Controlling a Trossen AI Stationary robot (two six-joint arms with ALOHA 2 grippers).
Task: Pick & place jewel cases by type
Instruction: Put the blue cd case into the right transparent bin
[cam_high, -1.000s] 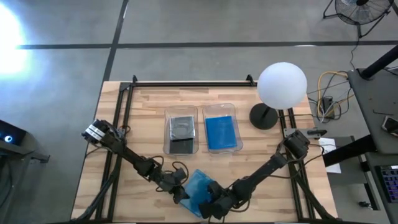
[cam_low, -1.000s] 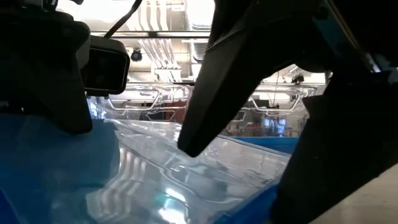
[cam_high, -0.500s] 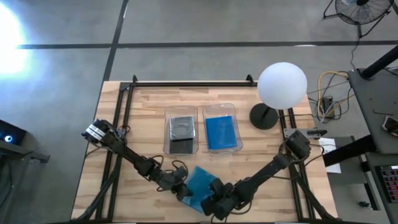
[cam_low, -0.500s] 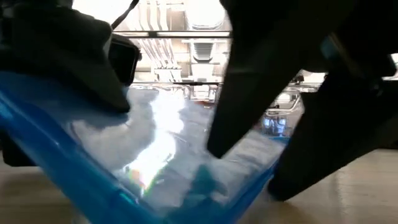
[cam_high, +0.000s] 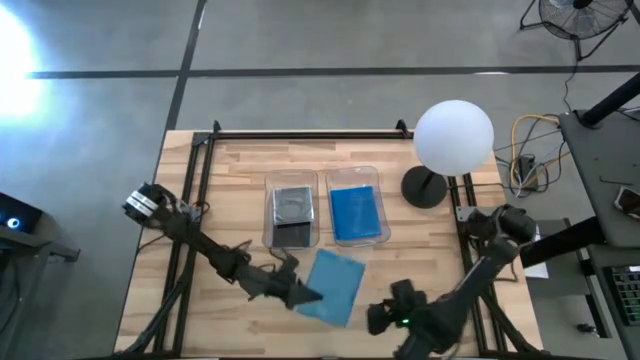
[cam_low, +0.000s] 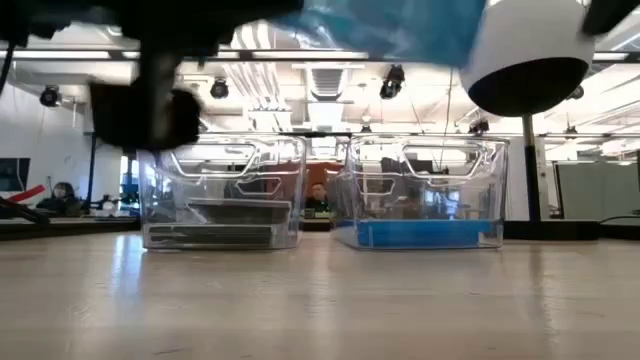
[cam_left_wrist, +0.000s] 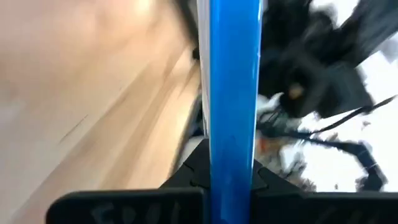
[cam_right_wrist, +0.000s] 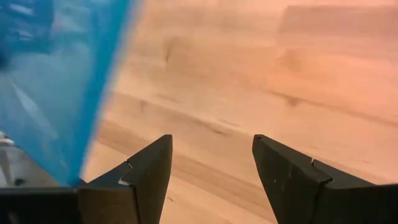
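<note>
My left gripper is shut on a bright blue jewel case held above the table's near middle. In the low view the case hangs high over the wood. My right gripper stands open to the right of the case, nothing between its fingers; the blue case shows beside it. Farther back stand two clear bins: the left bin holds dark jewel cases lying flat, the right bin blue ones. My left gripper pinches the blue case between its two fingers at the case's left near corner. In the wrist view the case runs edge-on straight out from between the fingers. The fingers come roughly level from the table's left. The case is lifted clear of the table.
A lamp with a white globe and a dark round base stands at the back right, next to the blue bin. Bare wood lies in front of the bins and at the table's left.
My left gripper has taken hold of the blue case and risen with it, a little toward the bins. The case has come up off the table and hangs clear. My right gripper has drawn back from the case toward the table's right.
</note>
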